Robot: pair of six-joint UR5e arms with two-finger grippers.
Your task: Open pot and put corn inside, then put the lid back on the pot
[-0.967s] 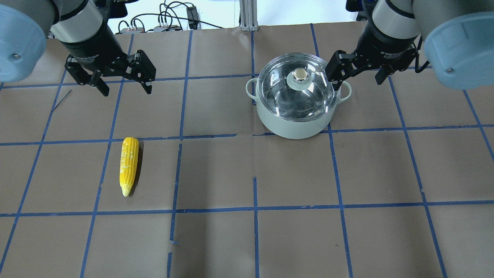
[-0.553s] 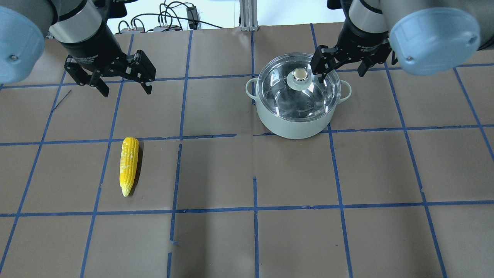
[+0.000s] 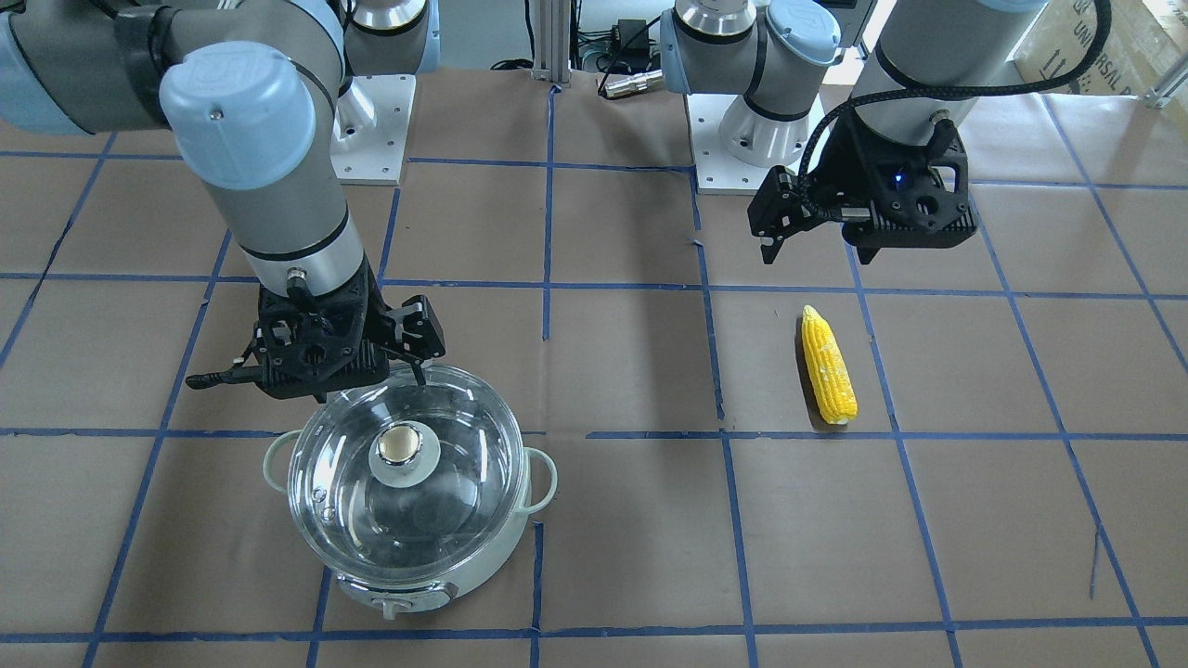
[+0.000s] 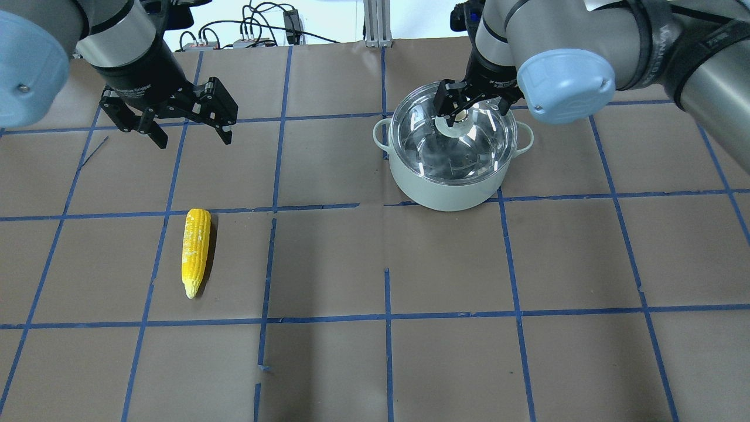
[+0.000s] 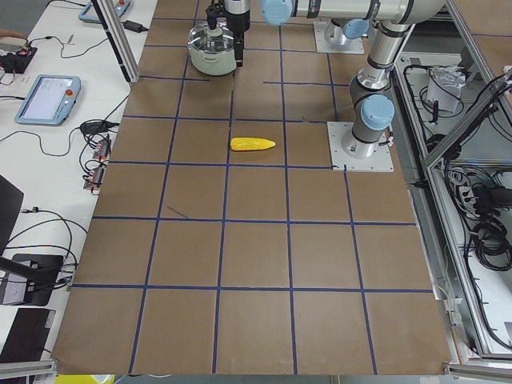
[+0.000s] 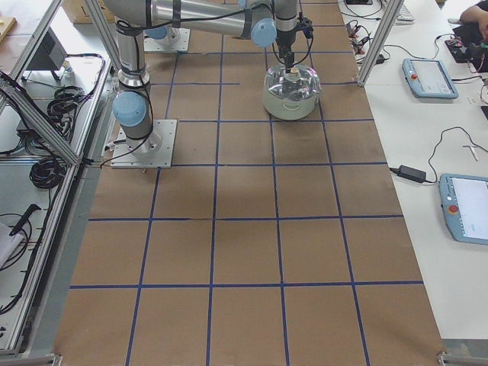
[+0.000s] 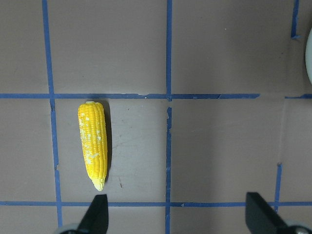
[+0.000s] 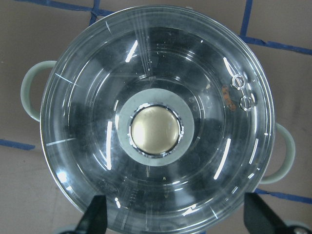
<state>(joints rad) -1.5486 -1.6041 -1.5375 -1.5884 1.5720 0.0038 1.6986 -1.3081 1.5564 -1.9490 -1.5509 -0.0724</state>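
Note:
The pale mint pot [image 4: 436, 190] stands at the table's far right, and it shows in the front view [image 3: 422, 571] too. The clear glass lid [image 4: 430, 149] sits shut on it, its beige-topped knob [image 8: 156, 129] centred. My right gripper [image 4: 474, 110] is open and hovers over the lid, its fingers on either side of the knob and apart from it. The yellow corn [image 4: 195, 252] lies on the table at the left, tapered end toward the near edge. My left gripper [image 4: 192, 136] is open and empty, above the table behind the corn [image 7: 92, 151].
Brown paper with a blue tape grid covers the table [image 4: 387, 351]. Cables and an aluminium post [image 4: 375, 23] sit at the far edge. The arm base plates [image 3: 371, 121] [image 3: 752, 139] are by the robot. Tablets lie on side tables [image 6: 431, 76].
My right gripper has swung left from beside the pot's right handle to over the lid's knob. The left gripper, corn, pot and lid have stayed put.

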